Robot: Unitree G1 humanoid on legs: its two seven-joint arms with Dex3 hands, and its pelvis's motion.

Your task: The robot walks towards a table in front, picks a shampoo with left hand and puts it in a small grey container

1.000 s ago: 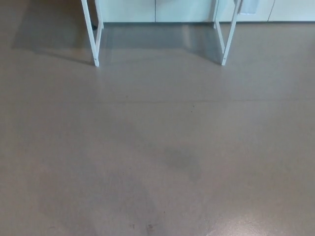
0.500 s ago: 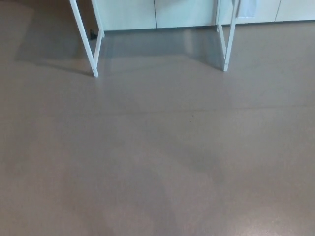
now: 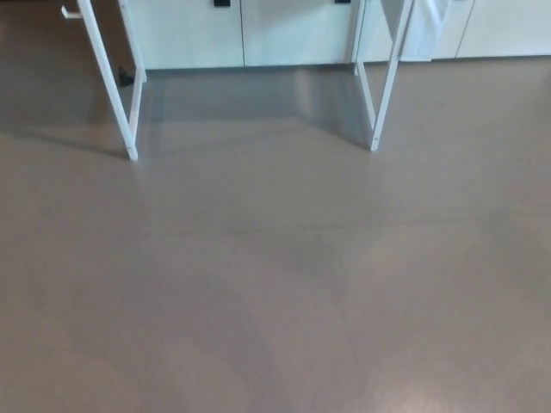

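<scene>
1. The shampoo and the small grey container are not showing in the head view, so their place cannot be told.
2. The left hand and the right hand are staying out of frame; their fingers' state cannot be told.
3. The white table legs (image 3: 110,86) are standing on the floor (image 3: 275,284), one pair left, one pair right.
4. Pale cabinets (image 3: 284,34) are running behind the legs.

A: Item one, left hand?
B: Outside the head view; pose and state cannot be told.
A: Item two, right hand?
B: Likewise outside the view; no part of it shows to record.
</scene>
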